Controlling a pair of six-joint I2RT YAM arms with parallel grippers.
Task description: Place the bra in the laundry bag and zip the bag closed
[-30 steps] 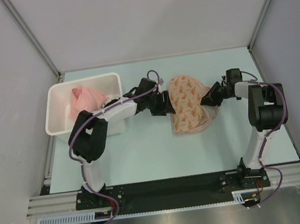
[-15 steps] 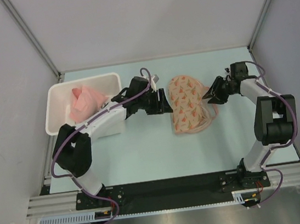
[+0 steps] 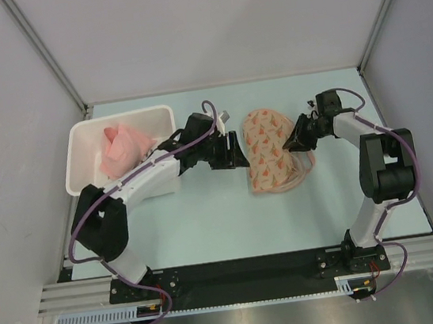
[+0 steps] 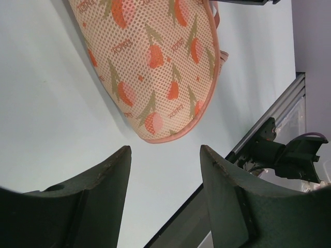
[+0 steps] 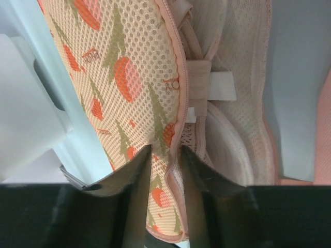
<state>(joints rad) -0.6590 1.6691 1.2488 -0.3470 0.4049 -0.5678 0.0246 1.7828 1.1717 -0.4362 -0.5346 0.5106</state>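
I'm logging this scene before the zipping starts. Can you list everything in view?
laundry bag: one, cream-peach with orange print, table centre, between the grippers.
bra: one, beige, tucked in the bag's open right side, straps poking out.
bin: one, white, far left of the table.
pink cloth: one, pink, in the bin.
table: one, pale green.
left gripper: one, black, open, just left of the bag, holding nothing.
right gripper: one, black, closing on the bag's right rim.
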